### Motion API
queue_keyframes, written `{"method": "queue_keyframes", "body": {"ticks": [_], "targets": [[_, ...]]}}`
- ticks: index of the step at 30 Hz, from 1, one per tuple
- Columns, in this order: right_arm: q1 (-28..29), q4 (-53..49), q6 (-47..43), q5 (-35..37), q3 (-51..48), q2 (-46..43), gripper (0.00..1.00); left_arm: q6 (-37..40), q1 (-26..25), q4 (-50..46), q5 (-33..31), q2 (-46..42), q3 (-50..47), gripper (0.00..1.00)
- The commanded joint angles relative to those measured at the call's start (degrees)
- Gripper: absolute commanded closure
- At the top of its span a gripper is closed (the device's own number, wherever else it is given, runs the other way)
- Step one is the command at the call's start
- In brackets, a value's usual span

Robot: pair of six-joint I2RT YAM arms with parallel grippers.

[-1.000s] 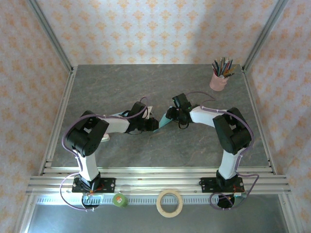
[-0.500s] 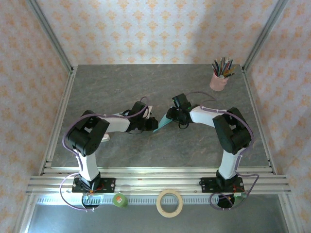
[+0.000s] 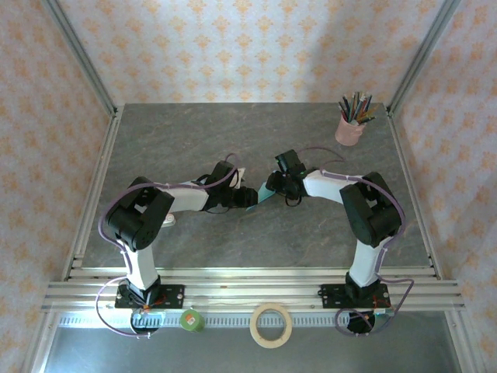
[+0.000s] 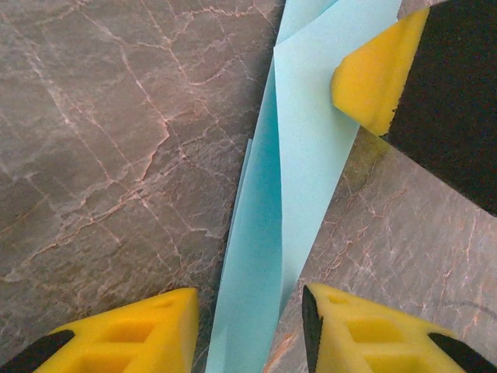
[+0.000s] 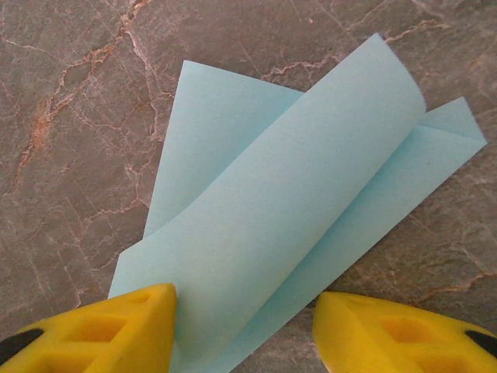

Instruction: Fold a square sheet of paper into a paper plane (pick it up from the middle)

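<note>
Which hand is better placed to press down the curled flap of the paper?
Probably the right hand: it sits open, the raised flap of the paper between its fingers. The left hand straddles only the narrow folded end.

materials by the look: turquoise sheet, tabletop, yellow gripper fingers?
square sheet of paper: thin matte paper; it curls softly and holds sharp creases.
table: grey-brown stone look with pale veins, fairly matte; real stone or printed laminate, cannot tell.
fingers: matte yellow with moulded hollows; probably plastic.
</note>
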Motion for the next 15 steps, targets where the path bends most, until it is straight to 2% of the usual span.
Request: {"method": "queue_keyframes", "body": {"ticks": [1, 15], "targets": [[0.06, 0.47, 0.87, 1.72, -4.26, 10.35, 0.47, 2.29, -0.74, -2.27, -1.64, -0.63, 1.81, 0.57], [0.06, 1.67, 0.49, 1.15, -6.07, 8.15, 0.49, 3.23, -0.7, -3.86, -3.12, 2.4, 1.64, 0.72]]}}
